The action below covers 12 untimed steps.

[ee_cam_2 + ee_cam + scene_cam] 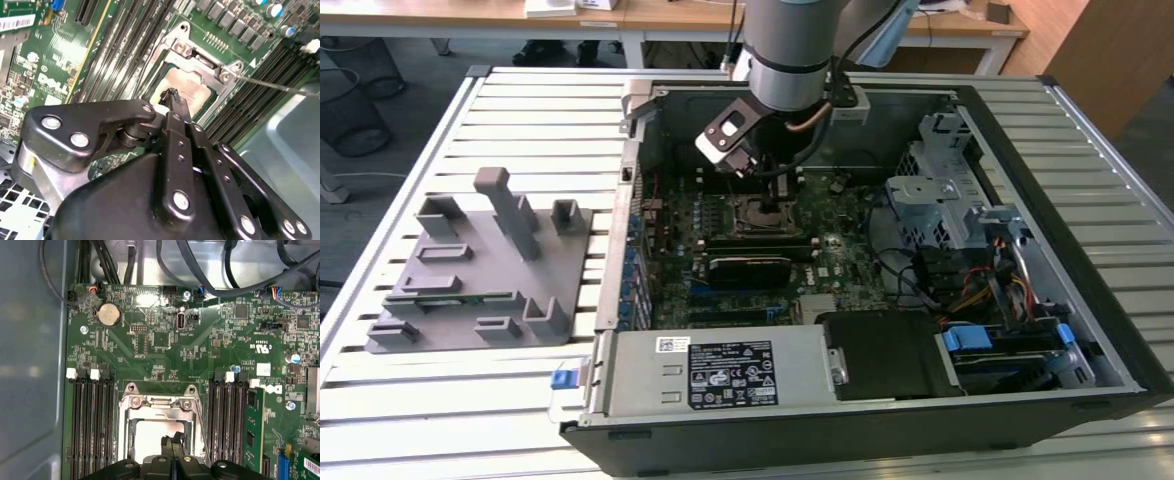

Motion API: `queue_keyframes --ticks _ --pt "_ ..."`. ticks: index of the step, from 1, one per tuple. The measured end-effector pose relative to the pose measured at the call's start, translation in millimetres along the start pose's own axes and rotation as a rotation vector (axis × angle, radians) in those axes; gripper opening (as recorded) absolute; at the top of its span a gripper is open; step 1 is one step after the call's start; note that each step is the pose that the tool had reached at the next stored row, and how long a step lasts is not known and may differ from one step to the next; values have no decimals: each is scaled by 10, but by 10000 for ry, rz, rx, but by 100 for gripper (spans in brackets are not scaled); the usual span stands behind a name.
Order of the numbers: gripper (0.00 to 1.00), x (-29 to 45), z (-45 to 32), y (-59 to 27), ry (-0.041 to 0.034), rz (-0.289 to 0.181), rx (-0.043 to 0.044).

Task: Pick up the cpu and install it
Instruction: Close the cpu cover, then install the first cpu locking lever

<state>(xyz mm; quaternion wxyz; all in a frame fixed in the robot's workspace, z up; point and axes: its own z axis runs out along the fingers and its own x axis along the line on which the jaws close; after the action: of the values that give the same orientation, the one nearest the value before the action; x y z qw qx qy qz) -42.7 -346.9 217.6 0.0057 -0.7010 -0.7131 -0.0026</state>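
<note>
exterior view: open black pc case lies flat on the slatted metal counter, top side open. the grey robot arm comes down into it. the black two-finger hand sits mid-board, w/ the case's back wall just behind and the silver drive cage on the exterior view's right. the grey plastic fixture block stands outside the case, well apart.

first wrist view: tight spot. the small flat square cpu lies in the socket, ringed by the silver metal load frame. black memory slots flank both sides and a thin wire lever runs along one frame edge. the hand is clenched, tips pressed together w/ nothing between, right over the cpu; can't tell if touching.

second wrist view: cpu top looks pale silvery, flat, glare-washed. the lever sticks out past the frame, and the hand tips are at the cpu's edge.
</note>
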Motion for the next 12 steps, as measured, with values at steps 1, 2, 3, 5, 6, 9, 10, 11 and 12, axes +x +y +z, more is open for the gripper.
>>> queue_keyframes --ticks 1,2,3,5,6,9,10,11,12 --pt "11 0 0 10 -1 -1 1" --pt "11 0 1 15 -1 -1 1" --pt "11 -1 1 20 -1 -1 0" --pt "11 0 2 25 -1 0 1" --pt "11 -1 1 27 -1 0 1" --pt "11 -1 2 29 -1 -1 1" --pt "11 -1 2 29 -2 0 1" --pt "11 0 -1 29 -4 0 2" --pt "11 0 -5 29 -5 0 2"
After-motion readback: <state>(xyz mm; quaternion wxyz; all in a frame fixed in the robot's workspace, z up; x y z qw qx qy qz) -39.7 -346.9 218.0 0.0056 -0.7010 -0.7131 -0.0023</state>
